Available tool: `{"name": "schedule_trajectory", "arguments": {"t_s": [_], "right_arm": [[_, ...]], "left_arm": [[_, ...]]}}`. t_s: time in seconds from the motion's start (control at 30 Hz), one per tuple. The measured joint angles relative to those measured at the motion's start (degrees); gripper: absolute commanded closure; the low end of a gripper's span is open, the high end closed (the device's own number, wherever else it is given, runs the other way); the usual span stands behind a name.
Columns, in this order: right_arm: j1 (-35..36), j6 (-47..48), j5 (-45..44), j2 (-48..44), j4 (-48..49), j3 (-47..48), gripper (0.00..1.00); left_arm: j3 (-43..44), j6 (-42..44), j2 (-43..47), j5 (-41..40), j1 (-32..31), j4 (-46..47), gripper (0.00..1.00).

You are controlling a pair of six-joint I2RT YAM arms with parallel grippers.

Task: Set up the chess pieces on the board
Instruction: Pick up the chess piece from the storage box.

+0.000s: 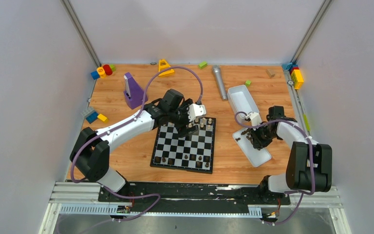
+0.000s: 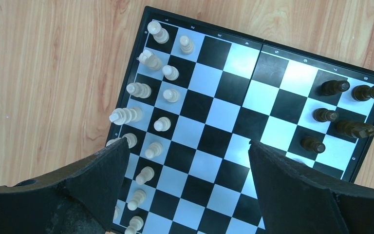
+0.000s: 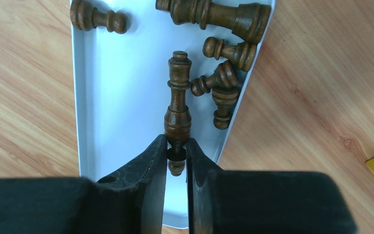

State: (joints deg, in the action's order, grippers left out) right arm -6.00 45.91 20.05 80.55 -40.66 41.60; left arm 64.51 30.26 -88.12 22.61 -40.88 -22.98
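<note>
On the wooden worktop (image 1: 229, 166) the board (image 1: 184, 145) is laid flat before the left arm. Along one edge of it cream chess pieces (image 2: 163, 124) are ranged in two rows, and a few dark brown pieces (image 2: 326, 115) are stood at the opposite edge. The left pincer (image 2: 187, 146) is hung over the board with its fingers wide apart and nothing between them. Well to the right, a white tray (image 3: 112, 97) is seen with loose dark pieces (image 3: 233, 51) lying in it; the right pincer (image 3: 177, 156) is clamped on one end of a long dark piece (image 3: 177, 114) there. A second white tray (image 1: 241, 97) is placed just beyond, with a grey cylinder (image 1: 219, 82) beside it. A purple block (image 1: 134, 91), a yellow wedge (image 1: 164, 67) and small coloured bricks (image 1: 102, 71) are scattered toward the far edge and corners. The worktop is enclosed by plain pale walls (image 1: 29, 97).
</note>
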Motion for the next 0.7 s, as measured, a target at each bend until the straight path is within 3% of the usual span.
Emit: {"name": "schedule_trajectory", "arguments": {"t_s": [0.27,0.53,0.7], "right_arm": [[0.39,-0.42,5.35,-3.41,-6.16,2.34,0.98],[7.41,-2.47,16.76,-6.95,-11.98,9.38,0.99],[11.63,-5.49,24.7,-6.75,-13.51,15.76,0.99]], "left_arm": [[1.18,-3.39,-0.17,4.46,2.12,-0.81,0.0],[10.38,-9.73,-3.02,16.81,3.89,-2.51,0.01],[17.09,-16.55,-7.82,25.09,3.85,-2.49,0.08]]}}
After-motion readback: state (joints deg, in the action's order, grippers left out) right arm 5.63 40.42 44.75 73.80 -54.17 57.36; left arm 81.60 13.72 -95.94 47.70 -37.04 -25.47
